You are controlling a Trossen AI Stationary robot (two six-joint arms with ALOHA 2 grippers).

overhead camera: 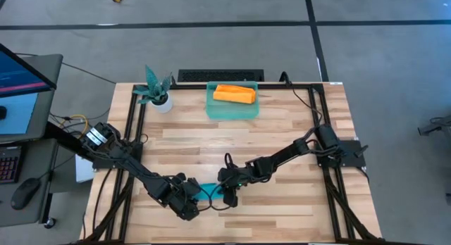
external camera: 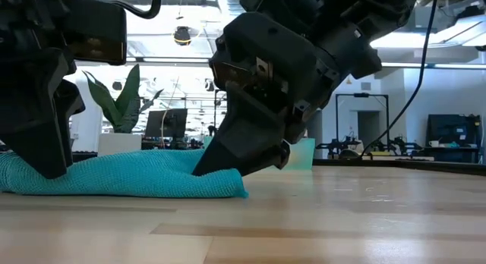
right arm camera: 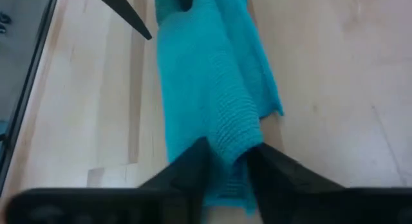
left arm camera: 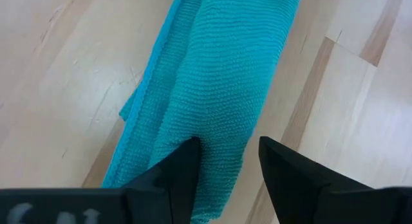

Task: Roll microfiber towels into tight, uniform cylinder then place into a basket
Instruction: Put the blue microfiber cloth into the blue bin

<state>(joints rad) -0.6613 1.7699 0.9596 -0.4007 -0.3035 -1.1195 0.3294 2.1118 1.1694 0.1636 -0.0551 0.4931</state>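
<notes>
The teal-blue towel [overhead camera: 209, 192] lies loosely rolled into a long bundle on the table near its front edge, between my two grippers; it also shows in the low view [external camera: 137, 177]. My left gripper [left arm camera: 228, 147] is open over the towel's left end. My right gripper [right arm camera: 228, 153] is closing on the towel's right end. The orange-yellow towel [overhead camera: 234, 94] lies rolled up inside the teal-green basket [overhead camera: 232, 110] at the table's far side. My left gripper points down at the towel's left end [left arm camera: 219, 140]. One finger [left arm camera: 183, 163] stands on the cloth; the other [left arm camera: 283, 163] stands on bare wood beside it. The towel lies on the table. My right gripper is closing on a raised fold at the towel's right end [right arm camera: 232, 137] between its two fingers, slanting down from the table's right. The cloth there is several layers thick. The rest of the towel lies on the table.
A small potted plant [overhead camera: 156, 91] stands at the far left of the table, beside the basket. Bare wood lies between the towel and the basket. A monitor, keyboard and mouse [overhead camera: 25, 192] stand off the table's left side.
</notes>
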